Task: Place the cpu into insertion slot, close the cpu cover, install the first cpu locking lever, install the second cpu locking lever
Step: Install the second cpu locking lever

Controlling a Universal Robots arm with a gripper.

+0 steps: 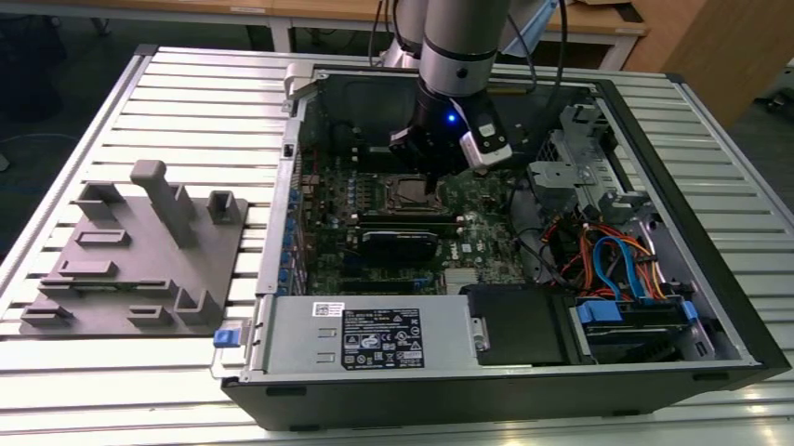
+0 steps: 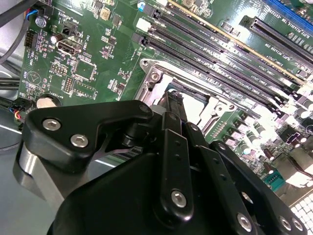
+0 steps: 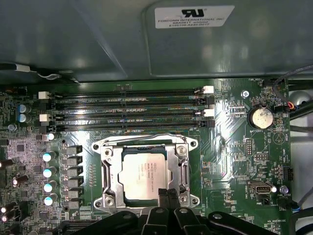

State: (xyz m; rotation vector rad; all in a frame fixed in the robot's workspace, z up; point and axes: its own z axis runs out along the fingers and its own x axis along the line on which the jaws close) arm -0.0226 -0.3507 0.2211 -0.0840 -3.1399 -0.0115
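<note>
We see the pincer [image 3: 167, 196] low over the insertion slot [image 3: 146, 174], its two black fingertips [image 3: 163, 194] pressed together with no gap and nothing between them, right at the slot's edge at about 5 o'clock from the chip's centre in the first wrist view. The cpu [image 3: 144, 172] lies flat inside the slot, its dull silver top showing. The cpu cover [image 3: 110, 174] lies down around it as a silvery frame with the chip showing through the opening.

In the exterior view the arm [image 1: 459, 46] drops into the open computer case [image 1: 694, 232], which rests on the slatted worktop [image 1: 186, 102]. Room is tight: the case walls ring the green circuit board [image 1: 478, 200], and a tangle of orange and blue cables [image 1: 615, 255] lies at 3 o'clock from the pincer [image 1: 429, 190]. Long black memory slots [image 3: 127, 105] run just beyond the slot in the first wrist view, and a row of capacitors [image 3: 47, 178] stands beside it. A coin battery [image 3: 260, 117] sits well apart. A grey fixture block [image 1: 137, 255] stands on the worktop at 9 o'clock from the case.

Printed labels appear on the case panel [image 3: 194, 17] and on the power supply [image 1: 382, 339]; we leave them unread.
</note>
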